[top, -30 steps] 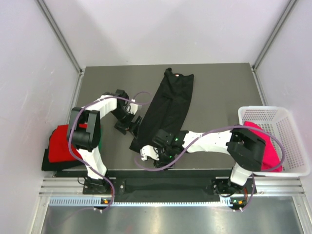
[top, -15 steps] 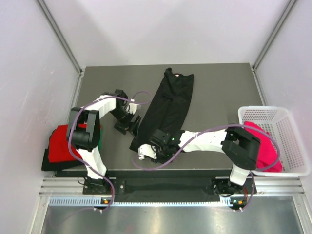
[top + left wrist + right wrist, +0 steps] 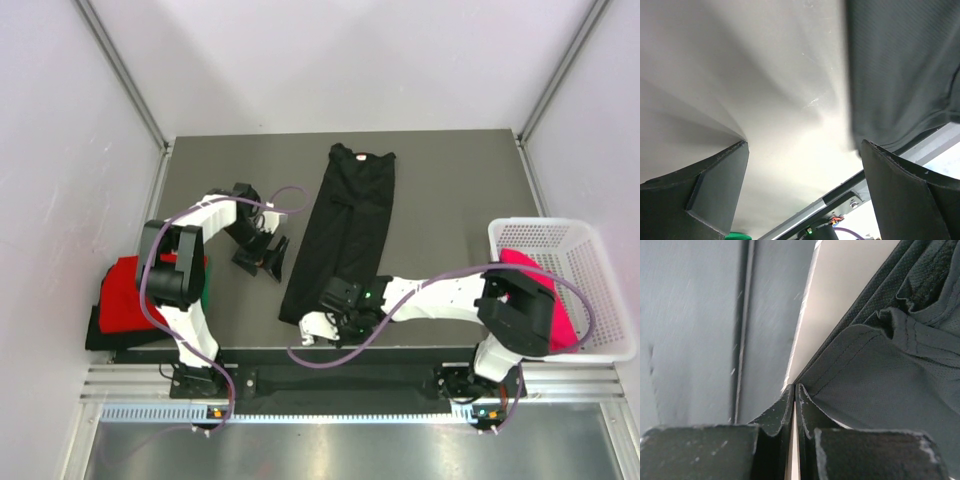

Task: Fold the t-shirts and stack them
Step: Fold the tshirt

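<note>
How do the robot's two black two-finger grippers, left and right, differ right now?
The left gripper stands wide open; the right gripper is shut. The left gripper holds nothing, over bare grey table beside the long folded black cloth t-shirt; the right gripper pinches that shirt's near hem. The left gripper sits by the shirt's left edge, the right gripper at its near end. Shared: both are at the same shirt.

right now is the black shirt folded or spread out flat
Folded lengthwise: the black t-shirt lies on the table as a long narrow strip, no sleeves sticking out, collar at the far end. Not yet folded crosswise.
</note>
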Controlling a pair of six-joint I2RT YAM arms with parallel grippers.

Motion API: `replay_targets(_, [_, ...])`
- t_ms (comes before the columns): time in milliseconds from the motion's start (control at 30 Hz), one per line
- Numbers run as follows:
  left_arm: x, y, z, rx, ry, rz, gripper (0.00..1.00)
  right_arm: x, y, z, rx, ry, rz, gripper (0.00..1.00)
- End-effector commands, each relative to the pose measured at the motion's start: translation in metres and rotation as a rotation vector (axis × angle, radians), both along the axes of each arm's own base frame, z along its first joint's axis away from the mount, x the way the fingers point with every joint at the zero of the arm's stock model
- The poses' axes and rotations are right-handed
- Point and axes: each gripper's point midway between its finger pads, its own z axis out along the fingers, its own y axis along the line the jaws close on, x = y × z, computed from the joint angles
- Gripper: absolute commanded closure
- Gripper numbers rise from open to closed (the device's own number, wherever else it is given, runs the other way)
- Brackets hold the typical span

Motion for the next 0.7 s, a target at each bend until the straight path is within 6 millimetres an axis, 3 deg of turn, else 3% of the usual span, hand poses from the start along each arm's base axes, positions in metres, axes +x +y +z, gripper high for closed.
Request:
replay_targets(0, [0.009, 0.001, 0.01, -0.004, -0.038, 0.004, 0.01, -0.014, -0.026, 0.004, -0.059, 0.008, 0.048, 1.0])
replay_targets(167, [0.006, -0.001, 0.016, -0.017, -0.038, 0.022, 0.01, -0.015, -0.036, 0.001, -0.082, 0.003, 0.06, 0.98])
replay_targets(233, [0.005, -0.005, 0.023, -0.033, -0.029, 0.065, 0.01, -0.014, -0.039, 0.004, -0.095, -0.002, 0.046, 0.9])
replay_targets(267, [0.007, -0.007, 0.026, -0.04, -0.029, 0.08, 0.01, -0.013, -0.039, 0.007, -0.092, -0.011, 0.038, 0.81])
replay_targets(333, [0.008, -0.009, 0.031, -0.048, -0.02, 0.133, 0.01, 0.002, -0.03, 0.026, -0.035, -0.066, -0.032, 0.79])
replay_targets(433, [0.005, -0.001, 0.026, -0.031, -0.015, 0.196, 0.01, 0.035, -0.02, 0.052, 0.05, -0.05, -0.218, 0.65])
replay_targets(467, [0.002, 0.005, 0.02, -0.025, -0.009, 0.23, 0.01, 0.054, -0.026, 0.055, 0.064, -0.026, -0.313, 0.64])
replay_targets(567, [-0.009, -0.002, 0.02, -0.125, 0.049, 0.257, 0.01, 0.072, -0.033, 0.058, 0.119, 0.118, -0.503, 0.62])
replay_targets(667, [-0.015, -0.007, 0.015, -0.16, 0.07, 0.254, 0.1, 0.062, -0.037, 0.058, 0.16, 0.279, -0.556, 0.6])
